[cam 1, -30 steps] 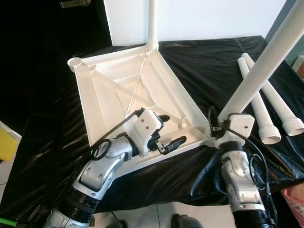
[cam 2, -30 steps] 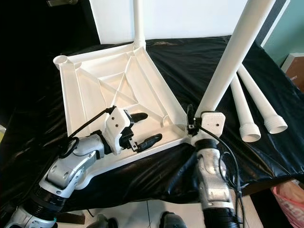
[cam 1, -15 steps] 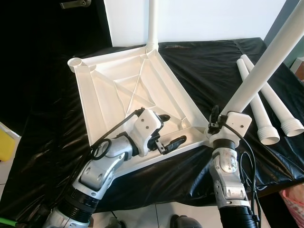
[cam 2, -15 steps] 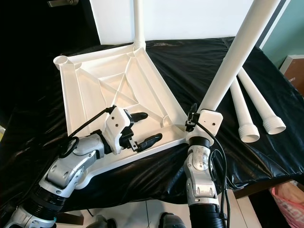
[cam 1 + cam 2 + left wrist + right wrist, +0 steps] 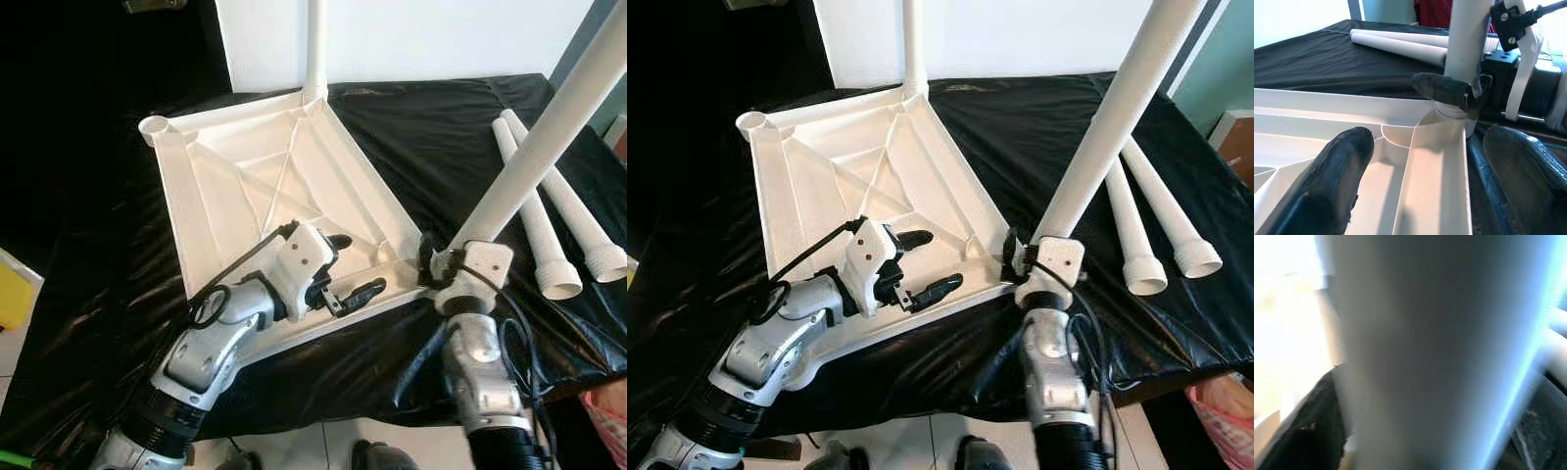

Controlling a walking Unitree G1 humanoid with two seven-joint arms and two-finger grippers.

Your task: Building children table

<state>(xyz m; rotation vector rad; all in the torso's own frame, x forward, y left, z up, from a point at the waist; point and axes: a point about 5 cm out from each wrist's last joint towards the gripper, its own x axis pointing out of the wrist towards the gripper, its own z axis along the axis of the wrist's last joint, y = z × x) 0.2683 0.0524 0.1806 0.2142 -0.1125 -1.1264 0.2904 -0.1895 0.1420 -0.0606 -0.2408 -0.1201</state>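
The white table top (image 5: 245,186) lies upside down on the black-covered surface. One white leg (image 5: 315,49) stands in its far corner. My right gripper (image 5: 441,266) is shut on the base of a second leg (image 5: 534,147), which leans up to the right from the near right corner socket (image 5: 1449,110). In the left wrist view a black finger (image 5: 1444,90) of the right gripper presses on that leg (image 5: 1466,34) just above the socket. My left gripper (image 5: 360,264) is open over the table top's near edge, holding nothing. The held leg (image 5: 1420,352) is blurred in the right wrist view.
Two loose white legs (image 5: 534,220) (image 5: 578,215) lie side by side on the black cover to the right. An open socket (image 5: 155,127) shows at the table top's far left corner. A yellow object (image 5: 12,294) sits at the left edge. The cover's front edge drops to the floor.
My right gripper has moved the base of the leg a little left, against the near right corner socket. The left arm has stayed put.
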